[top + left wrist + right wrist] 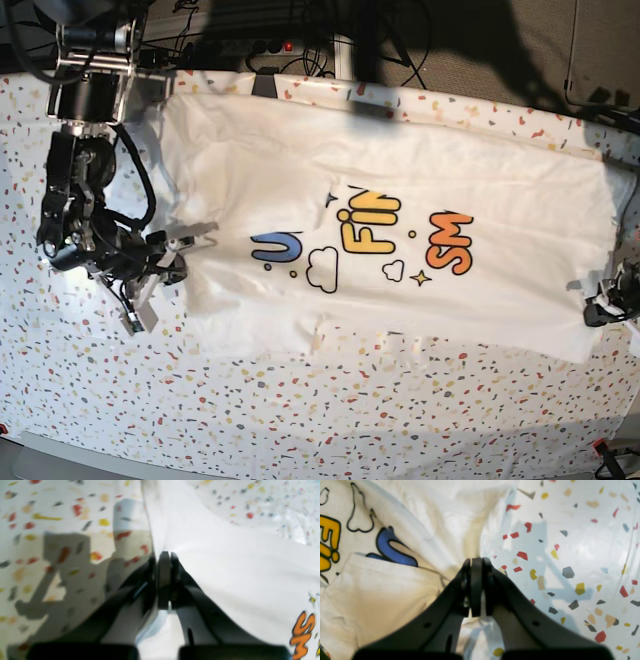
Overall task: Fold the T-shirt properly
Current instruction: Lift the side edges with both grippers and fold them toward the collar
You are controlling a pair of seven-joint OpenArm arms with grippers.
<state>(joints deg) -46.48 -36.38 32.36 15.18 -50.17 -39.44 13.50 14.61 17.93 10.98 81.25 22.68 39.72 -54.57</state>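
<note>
1. On the confetti-speckled tablecloth (300, 420), the white T-shirt (400, 180) lies spread sideways across the base view, its blue, yellow and orange lettering (365, 240) and cloud outlines face up near the middle.
2. At that view's left, the right gripper (175, 250) sits at the shirt's edge, just beside the blue "U".
3. From the right wrist camera, the right gripper (477, 565) shows its jaws pressed together on a pinch of the T-shirt (395, 600), with cloth puckering toward the tips and a folded flap lying over part of the blue letter (387, 547).
4. To the right of those jaws, the tablecloth (570, 555) carries the arm's shadow.
5. At the base view's right edge, the left gripper (608, 300) meets the shirt's far edge, near the lower corner.
6. From the left wrist camera, the left gripper (167, 556) is clenched on the T-shirt (237, 567), white cloth drawn into a ridge running up and away from the tips.
7. Orange lettering (302, 635) shows at the lower right of that view, and the tablecloth (50, 517) lies blurred on the left.
</note>
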